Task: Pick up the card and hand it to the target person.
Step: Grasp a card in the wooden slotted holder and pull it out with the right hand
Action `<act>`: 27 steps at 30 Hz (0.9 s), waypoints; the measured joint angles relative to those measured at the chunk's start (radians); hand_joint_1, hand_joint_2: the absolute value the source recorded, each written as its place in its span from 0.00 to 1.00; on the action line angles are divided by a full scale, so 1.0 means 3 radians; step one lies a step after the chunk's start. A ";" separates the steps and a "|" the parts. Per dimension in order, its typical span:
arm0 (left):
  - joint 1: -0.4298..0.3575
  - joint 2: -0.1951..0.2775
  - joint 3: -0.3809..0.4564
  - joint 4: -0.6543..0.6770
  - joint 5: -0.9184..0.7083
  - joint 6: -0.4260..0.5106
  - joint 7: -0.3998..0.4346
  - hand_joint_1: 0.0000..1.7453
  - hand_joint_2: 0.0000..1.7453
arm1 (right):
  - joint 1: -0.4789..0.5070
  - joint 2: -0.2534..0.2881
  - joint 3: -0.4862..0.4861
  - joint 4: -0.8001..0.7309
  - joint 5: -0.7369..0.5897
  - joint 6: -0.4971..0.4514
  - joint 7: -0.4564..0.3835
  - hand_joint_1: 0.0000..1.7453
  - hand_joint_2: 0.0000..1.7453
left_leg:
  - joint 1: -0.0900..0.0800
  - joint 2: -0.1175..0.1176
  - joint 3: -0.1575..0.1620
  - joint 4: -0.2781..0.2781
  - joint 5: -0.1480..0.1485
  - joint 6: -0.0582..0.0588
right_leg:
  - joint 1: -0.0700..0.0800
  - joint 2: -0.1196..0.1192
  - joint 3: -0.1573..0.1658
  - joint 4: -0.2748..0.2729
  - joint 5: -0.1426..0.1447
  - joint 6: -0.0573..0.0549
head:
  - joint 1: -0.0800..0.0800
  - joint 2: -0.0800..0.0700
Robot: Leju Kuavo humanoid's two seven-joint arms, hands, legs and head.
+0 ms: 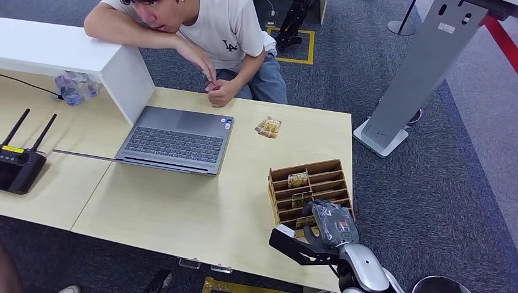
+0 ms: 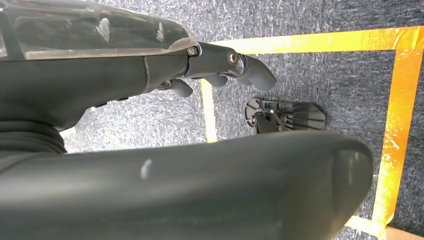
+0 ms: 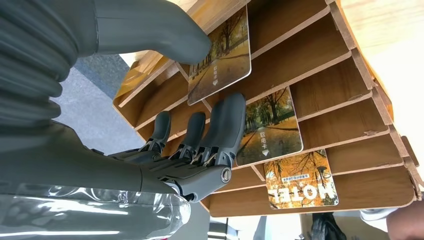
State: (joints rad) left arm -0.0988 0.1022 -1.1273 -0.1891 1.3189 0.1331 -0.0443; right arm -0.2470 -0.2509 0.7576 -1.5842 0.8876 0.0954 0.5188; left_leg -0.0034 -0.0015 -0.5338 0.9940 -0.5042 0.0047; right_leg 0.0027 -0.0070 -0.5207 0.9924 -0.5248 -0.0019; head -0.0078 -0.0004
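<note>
Card rack (image 1: 313,173), wooden, slotted, at 4 o'clock on table (image 1: 183,213); three cards (image 3: 271,126) stand in its slots. Right hand (image 1: 327,221), fingers (image 3: 227,125) spread and empty, reaches into rack beside middle card. Left hand (image 2: 220,67) hangs over carpet, fingers apart, holding nothing. Person (image 1: 201,36) seated at 12 o'clock behind laptop (image 1: 177,139). Loose cards (image 1: 268,127) at 1 o'clock.

Left hand (image 2: 220,67) hangs over taped carpet (image 2: 310,65).
</note>
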 joint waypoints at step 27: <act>0.0000 0.0000 0.0000 0.0000 0.0000 -0.0001 0.0004 0.00 0.00 | -0.0001 0.0002 0.0000 0.0048 -0.0041 0.0000 0.0000 0.75 1.00 | 0.0000 0.0000 0.0000 0.0000 0.0000 0.0000 | 0.0000 0.0000 0.0000 0.0000 0.0000 0.0000 | 0.0000 0.0000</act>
State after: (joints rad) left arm -0.0988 0.1022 -1.1273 -0.1890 1.3188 0.1328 -0.0431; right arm -0.2473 -0.2502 0.7576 -1.5697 0.8754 0.0954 0.5189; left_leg -0.0034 -0.0015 -0.5338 0.9940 -0.5042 0.0047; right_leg 0.0027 -0.0070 -0.5206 0.9924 -0.5248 -0.0019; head -0.0078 -0.0004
